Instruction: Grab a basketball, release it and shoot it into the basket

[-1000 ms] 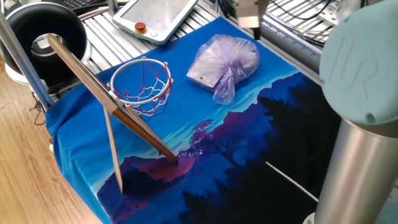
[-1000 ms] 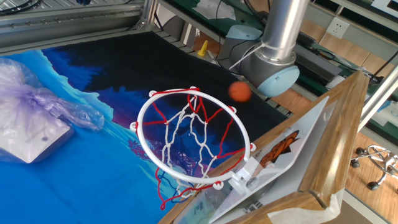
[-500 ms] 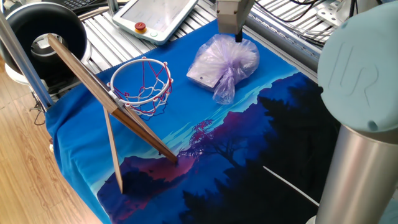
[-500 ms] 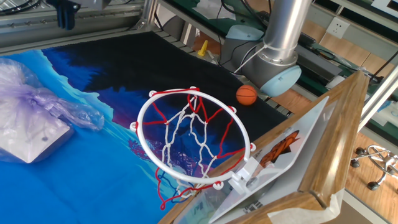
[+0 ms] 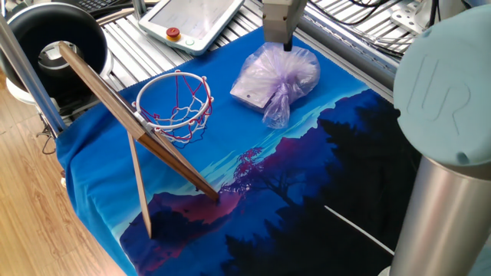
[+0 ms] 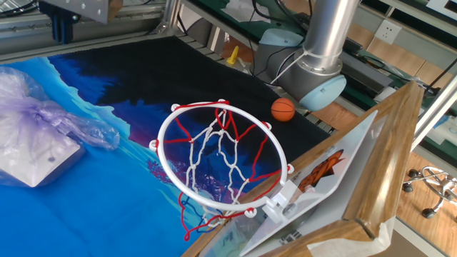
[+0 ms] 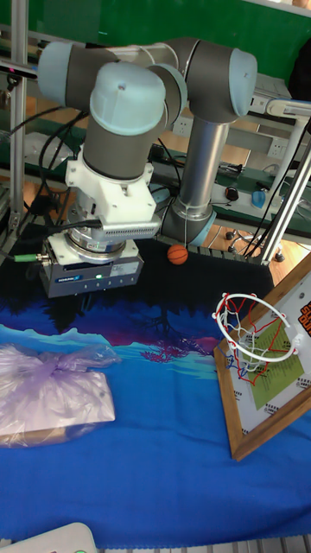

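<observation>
The small orange basketball lies on the dark cloth beside the robot's base, outside and beyond the basket; one fixed view does not show it. The basket, a white rim with a string net, hangs from a tilted wooden backboard. My gripper hovers above the lilac bag at the far side of the cloth, well away from ball and basket. It is nearly closed, with nothing between its dark fingers. In the tall fixed view only the gripper's body shows.
A translucent lilac bag with a flat white item inside lies under the gripper. A black round tub and a teach pendant sit off the cloth. The arm's column stands near the ball.
The ball, blurred in the air past the rim a second ago, has dropped and settled by the robot base. The gripper has travelled over the bag.
</observation>
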`<state>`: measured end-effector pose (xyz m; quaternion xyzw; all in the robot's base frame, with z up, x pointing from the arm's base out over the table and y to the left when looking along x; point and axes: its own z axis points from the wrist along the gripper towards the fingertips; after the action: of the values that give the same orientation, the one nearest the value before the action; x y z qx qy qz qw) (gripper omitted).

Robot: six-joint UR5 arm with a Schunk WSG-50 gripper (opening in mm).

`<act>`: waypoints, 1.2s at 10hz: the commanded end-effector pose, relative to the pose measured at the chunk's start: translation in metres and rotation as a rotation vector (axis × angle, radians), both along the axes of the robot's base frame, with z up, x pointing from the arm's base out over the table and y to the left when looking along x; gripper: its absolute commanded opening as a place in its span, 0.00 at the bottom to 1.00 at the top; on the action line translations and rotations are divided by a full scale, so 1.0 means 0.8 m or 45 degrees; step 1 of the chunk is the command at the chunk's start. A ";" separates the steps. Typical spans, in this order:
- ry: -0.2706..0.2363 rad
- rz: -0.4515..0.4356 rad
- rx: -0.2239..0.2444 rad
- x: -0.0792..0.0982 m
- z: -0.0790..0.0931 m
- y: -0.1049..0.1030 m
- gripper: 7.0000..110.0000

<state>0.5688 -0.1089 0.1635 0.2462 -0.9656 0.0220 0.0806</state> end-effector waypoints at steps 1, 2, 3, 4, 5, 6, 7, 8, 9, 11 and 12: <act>0.018 -0.003 0.051 0.005 -0.020 0.026 0.00; 0.023 -0.007 0.011 0.007 -0.025 0.026 0.00; 0.118 0.036 -0.038 -0.011 -0.025 0.019 0.00; 0.215 0.023 -0.017 -0.030 -0.025 0.029 0.00; 0.259 0.018 0.018 -0.038 -0.031 0.040 0.00; 0.274 0.014 0.033 -0.042 -0.036 0.047 0.00; 0.281 0.011 0.040 -0.046 -0.039 0.055 0.00; 0.353 0.008 0.086 -0.069 -0.036 0.076 0.00; 0.404 -0.042 0.140 -0.090 -0.037 0.108 0.00; 0.376 -0.077 0.106 -0.093 -0.050 0.122 0.00; 0.373 -0.072 0.113 -0.092 -0.050 0.124 0.00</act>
<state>0.5055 -0.0305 0.1276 0.2334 -0.9496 -0.0451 0.2043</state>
